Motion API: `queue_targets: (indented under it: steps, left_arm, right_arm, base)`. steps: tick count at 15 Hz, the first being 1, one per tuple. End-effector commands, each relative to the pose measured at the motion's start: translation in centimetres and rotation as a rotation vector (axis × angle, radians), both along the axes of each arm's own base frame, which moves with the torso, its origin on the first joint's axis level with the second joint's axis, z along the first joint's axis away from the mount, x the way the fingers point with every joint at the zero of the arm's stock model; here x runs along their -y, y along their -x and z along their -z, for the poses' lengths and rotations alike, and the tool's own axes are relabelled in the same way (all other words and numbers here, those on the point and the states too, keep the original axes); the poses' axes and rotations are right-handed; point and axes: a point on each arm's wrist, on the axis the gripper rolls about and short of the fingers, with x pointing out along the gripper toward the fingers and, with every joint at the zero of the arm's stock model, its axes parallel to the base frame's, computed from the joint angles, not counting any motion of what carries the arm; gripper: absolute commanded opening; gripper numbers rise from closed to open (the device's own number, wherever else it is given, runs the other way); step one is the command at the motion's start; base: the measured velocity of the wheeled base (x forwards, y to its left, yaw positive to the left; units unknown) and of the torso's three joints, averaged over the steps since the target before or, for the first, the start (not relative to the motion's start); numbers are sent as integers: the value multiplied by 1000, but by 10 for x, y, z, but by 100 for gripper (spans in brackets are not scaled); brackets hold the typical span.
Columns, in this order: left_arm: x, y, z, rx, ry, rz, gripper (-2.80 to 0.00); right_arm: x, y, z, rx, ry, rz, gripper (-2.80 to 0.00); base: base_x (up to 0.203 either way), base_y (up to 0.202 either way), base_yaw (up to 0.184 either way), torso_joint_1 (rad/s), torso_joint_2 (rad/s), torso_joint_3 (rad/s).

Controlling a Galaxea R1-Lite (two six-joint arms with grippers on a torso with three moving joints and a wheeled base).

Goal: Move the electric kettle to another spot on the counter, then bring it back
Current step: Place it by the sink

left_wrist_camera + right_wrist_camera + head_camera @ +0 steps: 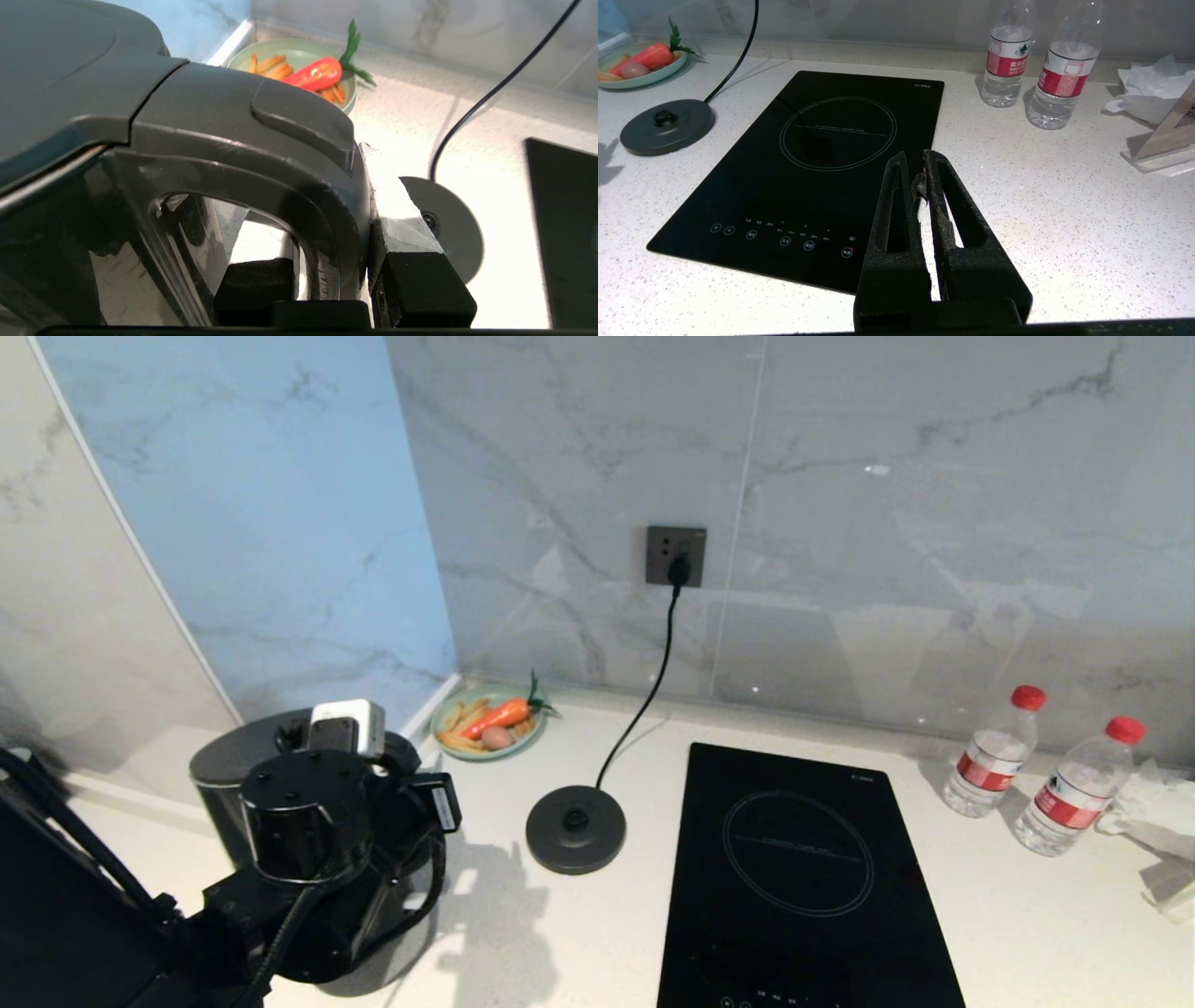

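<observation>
The electric kettle [222, 763], glossy black with a flat dark grey lid, is at the far left of the counter [1027, 915], well left of its base disc [575, 828]. My left wrist covers most of it in the head view. My left gripper [327, 242] is shut on the kettle's loop handle [243, 121], one finger inside the loop and one finger [397, 210] outside. Whether the kettle's bottom rests on the counter is hidden. My right gripper [915, 161] hangs shut and holds nothing, over the counter at the cooktop's right edge.
The base disc's cord runs to a wall socket [675, 556]. A green plate [467, 747] with a carrot sits in the back corner. A black induction cooktop [803, 868] lies right of the disc. Two water bottles [991, 753] and crumpled tissue [1158, 803] stand at the far right.
</observation>
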Motion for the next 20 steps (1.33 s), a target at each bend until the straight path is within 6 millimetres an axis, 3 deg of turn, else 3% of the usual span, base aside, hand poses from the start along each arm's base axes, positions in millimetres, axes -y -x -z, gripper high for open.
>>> queue_targets:
  steps: [1, 7, 11, 20]
  left_arm:
    - [-8, 11, -13, 40, 28, -10, -280]
    - [-34, 39, -11, 16, 77, -46, -280]
    - [-62, 44, -3, -18, 102, -124, -280]
    - [-72, 48, -6, -2, 119, -143, -280]
  right_arm:
    - [0, 0, 0, 0, 1, -1, -280]
    - [0, 0, 0, 0, -1, -1, -280]
    - [0, 0, 0, 0, -1, 0, -280]
    - [0, 0, 0, 0, 1, 0, -280]
  base:
    - [0, 0, 0, 0, 0, 0]
    - [0, 0, 0, 0, 0, 0]
    - [0, 0, 0, 0, 0, 0]
    - [2, -4, 21, 1, 0, 0]
